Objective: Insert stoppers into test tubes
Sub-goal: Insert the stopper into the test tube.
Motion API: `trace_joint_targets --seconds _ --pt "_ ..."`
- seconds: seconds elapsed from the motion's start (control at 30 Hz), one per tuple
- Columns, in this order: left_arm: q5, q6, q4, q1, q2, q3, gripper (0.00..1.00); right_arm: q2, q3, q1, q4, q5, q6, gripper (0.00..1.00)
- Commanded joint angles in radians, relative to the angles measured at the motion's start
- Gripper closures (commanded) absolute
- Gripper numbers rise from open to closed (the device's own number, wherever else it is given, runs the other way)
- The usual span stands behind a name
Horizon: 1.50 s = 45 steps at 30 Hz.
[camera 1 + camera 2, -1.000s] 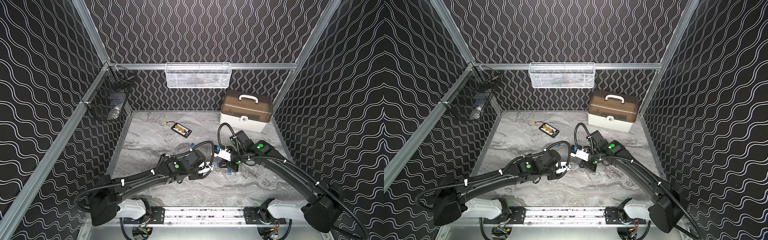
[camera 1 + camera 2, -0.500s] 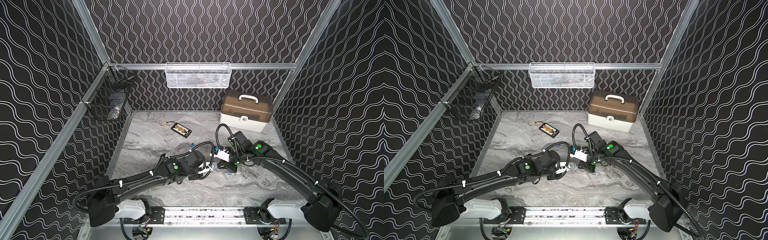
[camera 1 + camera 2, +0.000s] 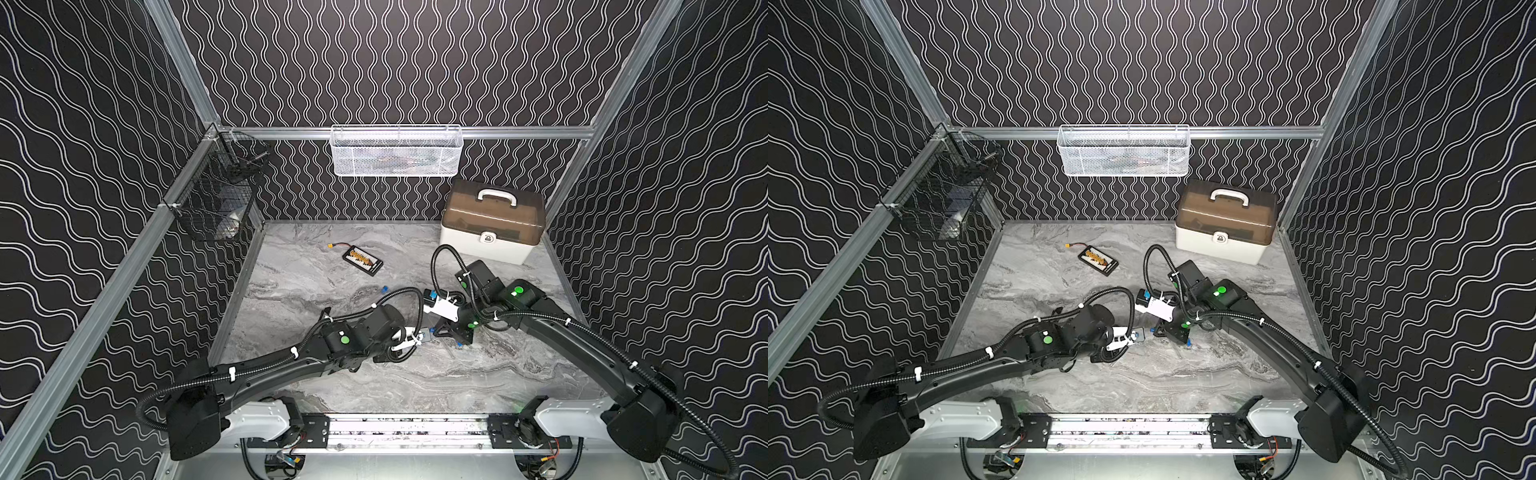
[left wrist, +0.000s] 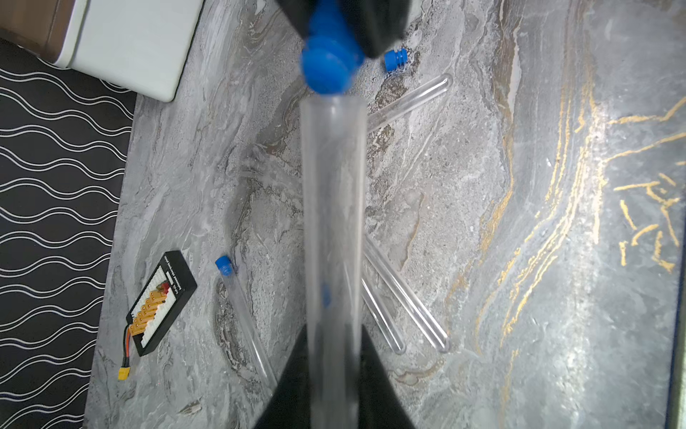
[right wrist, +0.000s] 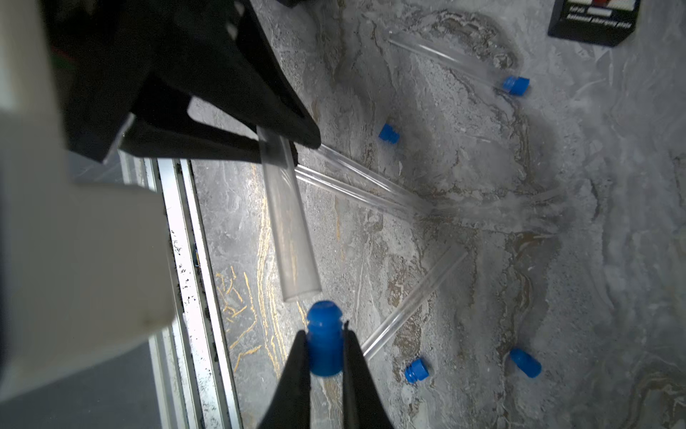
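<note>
Middle of desk: left gripper pinches tube; right gripper pinches stopper just off its mouth, not yet in. Beneath: three bare tubes, three loose stoppers. Toward back edge: one capped tube. Estimate: one done, four left.

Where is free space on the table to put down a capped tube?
Bare marble lies between the battery board and the black basket, and along the front rail. The middle is crowded with test tubes and stoppers.
</note>
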Motion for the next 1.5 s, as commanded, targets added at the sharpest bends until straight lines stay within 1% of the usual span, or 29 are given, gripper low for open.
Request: trace_joint_targets --seconds 0.0,0.3,0.77,1.03,1.17,1.27,1.47 --pt "0.016 0.046 0.028 -0.003 -0.012 -0.008 0.98 0.01 0.019 -0.001 -0.034 -0.068 -0.023 0.88" --pt "0.012 0.044 0.044 -0.003 -0.018 -0.011 0.98 0.035 0.035 0.0 -0.055 -0.071 -0.048 0.89" --pt "-0.006 0.011 0.048 -0.003 -0.013 -0.009 0.98 0.027 0.026 0.0 -0.051 -0.059 -0.039 0.9" --pt "-0.007 0.026 0.056 -0.003 -0.002 0.006 0.98 0.048 0.034 0.0 -0.066 -0.08 -0.079 0.91" --pt "-0.008 0.056 0.05 -0.005 0.0 0.017 0.98 0.067 0.055 -0.001 -0.094 -0.085 -0.114 0.92" --pt "-0.009 0.102 0.047 -0.012 -0.006 0.024 0.99 0.084 0.071 0.0 -0.11 -0.095 -0.136 0.92" --pt "0.04 0.214 0.025 -0.03 -0.024 0.034 1.0 0.137 0.122 0.0 -0.106 -0.151 -0.155 0.95"
